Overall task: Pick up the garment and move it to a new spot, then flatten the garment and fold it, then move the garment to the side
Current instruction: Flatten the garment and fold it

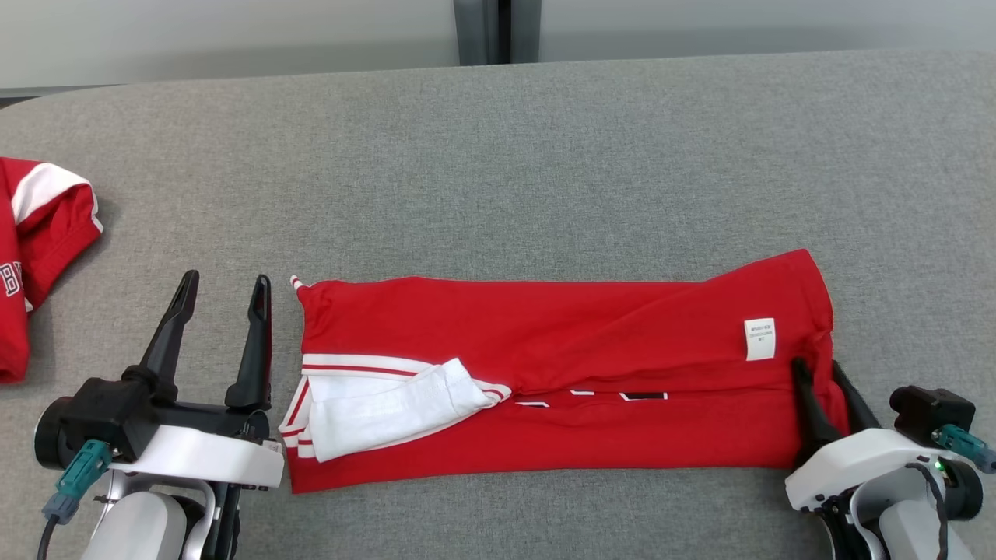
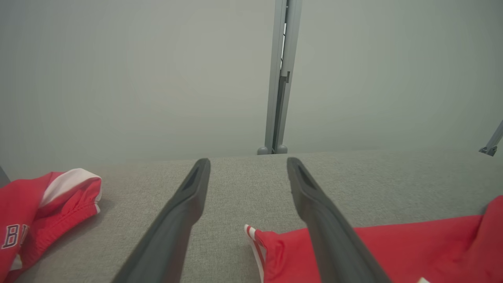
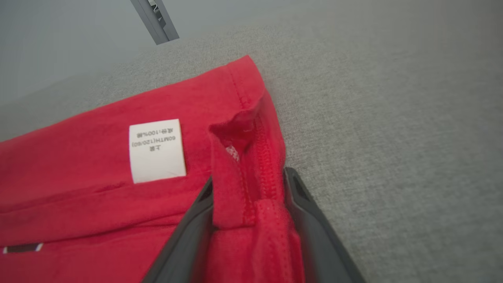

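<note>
While the right jaws pinch the garment (image 1: pixel 560 327) hem and the left jaws stand spread, the opposite end probably needs gripping before folding.

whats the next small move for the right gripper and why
Probably finish closing the right gripper. Its dark fingers flank a bunched ridge of the hem at the right end of the folded red fabric garment, but the pinch does not look tight. The left gripper stands open beside the other end, touching nothing.
</note>
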